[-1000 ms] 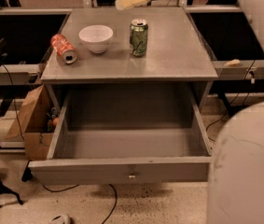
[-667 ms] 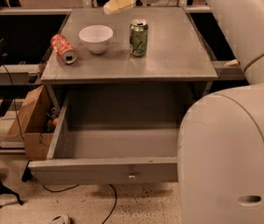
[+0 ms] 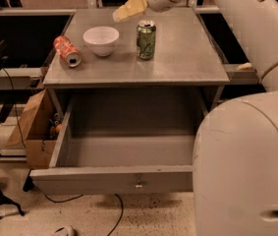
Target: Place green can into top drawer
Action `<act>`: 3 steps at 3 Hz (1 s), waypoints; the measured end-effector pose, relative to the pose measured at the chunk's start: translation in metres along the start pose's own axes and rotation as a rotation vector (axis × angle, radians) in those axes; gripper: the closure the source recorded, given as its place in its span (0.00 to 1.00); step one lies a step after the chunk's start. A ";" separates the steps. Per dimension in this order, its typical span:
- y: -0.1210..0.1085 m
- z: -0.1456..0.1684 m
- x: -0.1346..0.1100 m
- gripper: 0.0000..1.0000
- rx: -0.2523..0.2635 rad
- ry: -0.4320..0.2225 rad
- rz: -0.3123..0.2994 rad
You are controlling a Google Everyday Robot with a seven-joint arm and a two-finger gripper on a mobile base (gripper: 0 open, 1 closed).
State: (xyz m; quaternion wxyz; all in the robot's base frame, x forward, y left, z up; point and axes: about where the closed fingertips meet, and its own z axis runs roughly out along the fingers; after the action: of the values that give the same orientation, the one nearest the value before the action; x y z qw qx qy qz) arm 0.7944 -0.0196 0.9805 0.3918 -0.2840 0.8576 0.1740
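Since the earlier frame your gripper [image 3: 121, 13] has dropped a little. It hangs over the rear of the bench [image 3: 187, 58]; you cannot tell whether it is spread or closed. The bench top is flat, matte grey, and the floor under it is pale and speckled. Left of the bench sits a brown cardboard box [image 3: 30, 132]. On the bench's left part an orange-red can [image 3: 66, 50] lies on its side, then comes a round white bowl [image 3: 101, 39]. Near the bench's middle the green can [image 3: 146, 39] stands upright, long axis vertical, silver top up. Below the bench top the boxy grey top drawer [image 3: 109, 181] stands pulled out. The smooth white arm [image 3: 246, 156] covers the bench's right side.
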 end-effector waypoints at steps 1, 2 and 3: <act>-0.030 0.004 0.034 0.00 0.067 0.013 0.101; -0.051 0.009 0.063 0.00 0.136 0.022 0.180; -0.055 0.026 0.084 0.00 0.150 0.045 0.219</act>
State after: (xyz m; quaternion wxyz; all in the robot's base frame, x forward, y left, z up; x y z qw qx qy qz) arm 0.7984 -0.0782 0.8954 0.3714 -0.1626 0.9025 0.1449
